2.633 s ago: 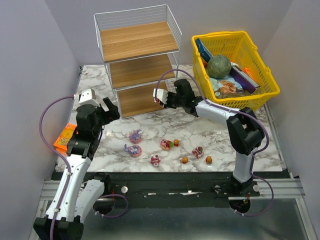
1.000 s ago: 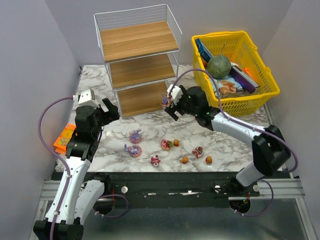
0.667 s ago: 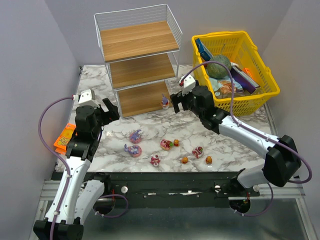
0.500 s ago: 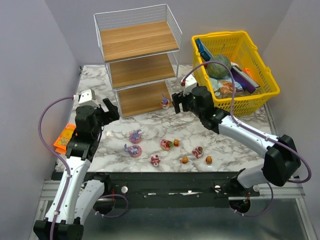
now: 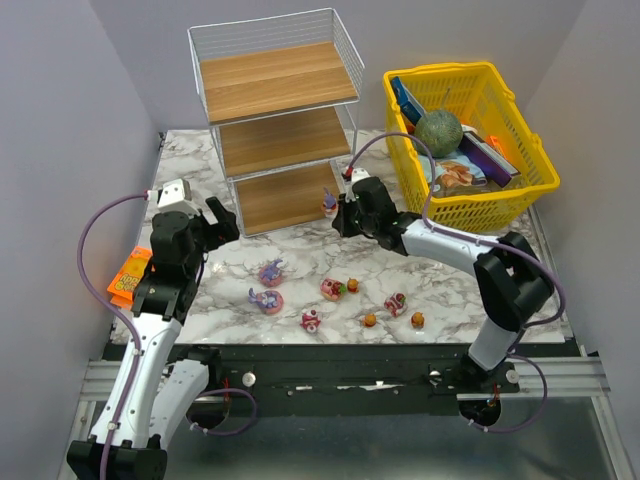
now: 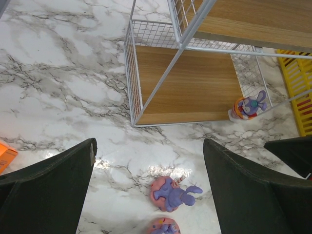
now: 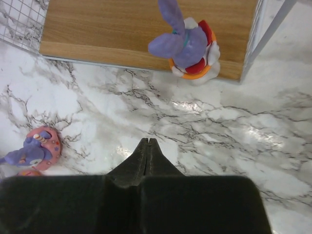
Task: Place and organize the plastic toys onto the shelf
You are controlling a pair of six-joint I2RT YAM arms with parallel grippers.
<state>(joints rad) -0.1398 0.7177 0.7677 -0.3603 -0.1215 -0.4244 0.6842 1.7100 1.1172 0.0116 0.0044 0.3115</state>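
Since letting go, your right gripper (image 7: 147, 142) has backed off and its fingers are pressed together, empty. Purple bunny figurine (image 7: 187, 46) sits at the front corner of the bottom board (image 7: 107, 24) of the shelf (image 5: 275, 82), right on the edge. Risk: a close wrist swing could knock it off.

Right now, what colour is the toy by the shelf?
The toy is purple, on a red, orange and white base. Best seen from the right wrist.

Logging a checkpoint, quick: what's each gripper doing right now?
Left gripper: open, holding nothing.
Right gripper: closed, holding nothing.
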